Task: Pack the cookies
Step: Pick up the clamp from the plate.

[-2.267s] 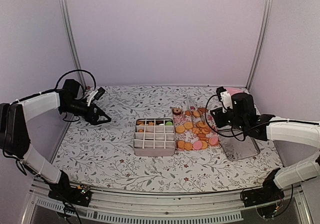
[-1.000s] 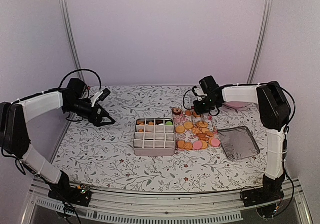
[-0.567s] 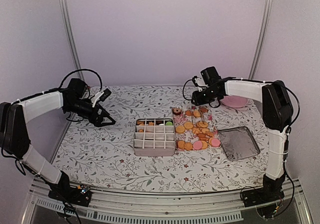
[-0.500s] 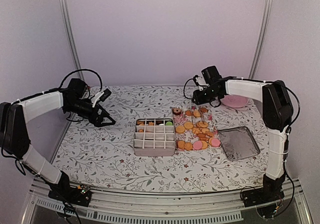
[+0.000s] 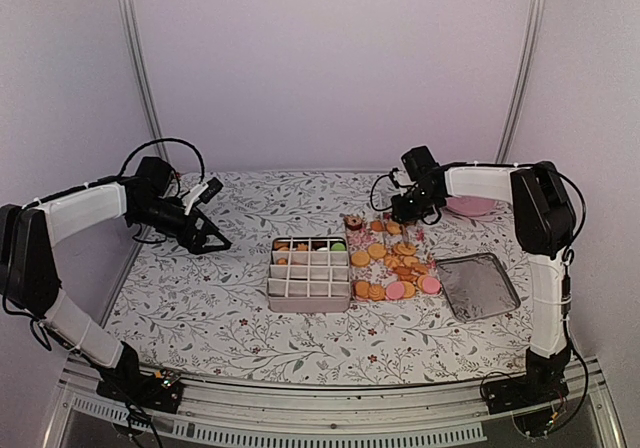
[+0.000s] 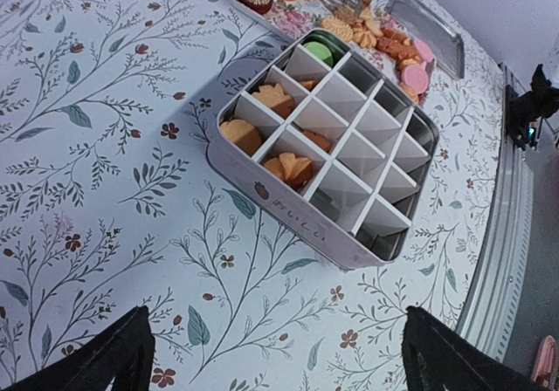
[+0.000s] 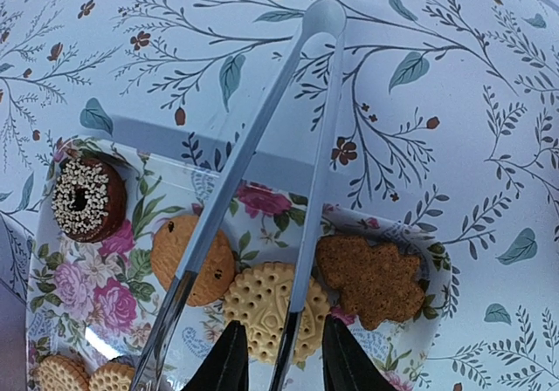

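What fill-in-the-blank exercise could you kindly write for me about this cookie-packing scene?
1. The left gripper is ___ and holds nothing.
2. The only ___ cookie lies in a corner compartment of the divided box.
3. The right gripper has ___ arm of the tongs between its fingers.
Missing words: open; green; one.

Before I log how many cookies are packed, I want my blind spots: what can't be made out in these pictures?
Top view: cookies too small to count, in the box or beside it.
Left wrist view: dividers hide the floors of the box's right-hand cells.
Right wrist view: bottom edge cuts off the tongs' tips and any contact with the right claw.
Top view: right arm covers part of the pink plate.
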